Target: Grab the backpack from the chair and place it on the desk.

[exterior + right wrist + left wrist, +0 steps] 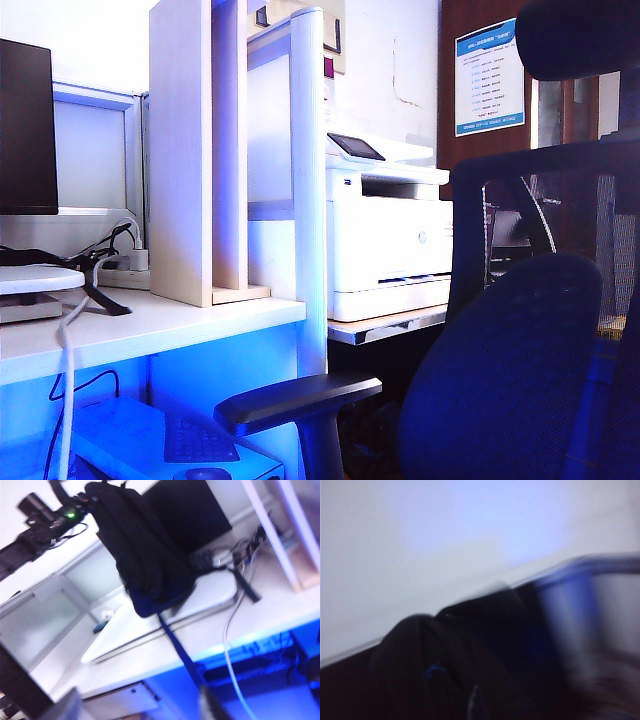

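One backpack [142,550] hangs from the clenched left pincer [82,502] above the desk [165,655], right pincer open

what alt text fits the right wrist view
The left gripper, shut on the top of a large dark navy fabric backpack, holds it hanging over the long white desk, one strap dangling below the edge.
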Motion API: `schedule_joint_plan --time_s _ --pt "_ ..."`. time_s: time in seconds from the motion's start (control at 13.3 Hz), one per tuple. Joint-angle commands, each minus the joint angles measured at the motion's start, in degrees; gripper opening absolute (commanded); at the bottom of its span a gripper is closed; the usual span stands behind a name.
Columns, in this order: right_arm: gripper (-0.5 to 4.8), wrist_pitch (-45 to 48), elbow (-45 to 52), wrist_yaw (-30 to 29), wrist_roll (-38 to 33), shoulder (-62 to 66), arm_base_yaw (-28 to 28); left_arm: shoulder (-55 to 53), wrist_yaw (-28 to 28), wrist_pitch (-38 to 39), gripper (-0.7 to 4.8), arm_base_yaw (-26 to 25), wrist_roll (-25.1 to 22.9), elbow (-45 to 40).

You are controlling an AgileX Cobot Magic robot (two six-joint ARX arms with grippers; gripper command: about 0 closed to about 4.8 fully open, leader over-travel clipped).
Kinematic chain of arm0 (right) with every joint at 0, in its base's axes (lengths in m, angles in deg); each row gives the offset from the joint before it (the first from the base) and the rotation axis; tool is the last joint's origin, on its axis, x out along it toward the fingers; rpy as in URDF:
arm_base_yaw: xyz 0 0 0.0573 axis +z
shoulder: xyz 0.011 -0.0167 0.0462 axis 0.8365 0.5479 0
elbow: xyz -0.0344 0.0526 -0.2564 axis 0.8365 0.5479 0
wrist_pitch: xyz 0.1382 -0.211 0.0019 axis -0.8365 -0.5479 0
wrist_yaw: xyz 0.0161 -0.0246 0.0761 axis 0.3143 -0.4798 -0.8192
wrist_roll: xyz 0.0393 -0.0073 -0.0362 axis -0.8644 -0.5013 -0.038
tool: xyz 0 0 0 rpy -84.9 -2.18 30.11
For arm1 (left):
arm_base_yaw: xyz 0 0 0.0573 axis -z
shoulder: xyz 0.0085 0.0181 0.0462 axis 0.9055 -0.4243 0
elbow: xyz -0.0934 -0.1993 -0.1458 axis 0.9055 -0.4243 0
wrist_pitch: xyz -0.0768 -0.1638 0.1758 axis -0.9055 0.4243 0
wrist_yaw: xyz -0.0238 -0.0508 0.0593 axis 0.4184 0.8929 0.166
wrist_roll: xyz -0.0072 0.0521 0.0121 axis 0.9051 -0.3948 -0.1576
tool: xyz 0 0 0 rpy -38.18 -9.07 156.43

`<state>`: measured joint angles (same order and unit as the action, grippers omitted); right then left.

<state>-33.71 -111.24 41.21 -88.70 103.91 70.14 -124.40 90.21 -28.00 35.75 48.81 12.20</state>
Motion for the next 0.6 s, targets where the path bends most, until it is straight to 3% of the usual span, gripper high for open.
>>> schedule_joint_plan --time_s 0.08,0.15,0.45,0.53,0.6 --pt "3.05 0.8 -2.5 -0.2 -0.4 2.1 0.0 -1.0 -9.6 -0.2 3.49 -3.2 -0.3 1.4" --pt "3.05 0.9 -3.1 -0.1 -0.4 2.5 -0.1 -1.1 -10.6 0.6 4.79 -4.0 0.4 1.4" --pt "3.05 0.2 -3.3 -0.2 -0.2 3.8 -0.1 0.6 -20.0 -8.8 4.79 -10.0 3.9 1.7" --pt "3.05 0.2 -3.3 -0.3 -0.2 3.8 -0.1 2.4 -25.3 -13.6 4.79 -10.2 4.0 1.8" --pt "3.05 0.2 -3.3 -0.3 -0.2 3.8 -0.1 3.1 -25.1 -14.9 4.79 -10.2 4.2 1.8"
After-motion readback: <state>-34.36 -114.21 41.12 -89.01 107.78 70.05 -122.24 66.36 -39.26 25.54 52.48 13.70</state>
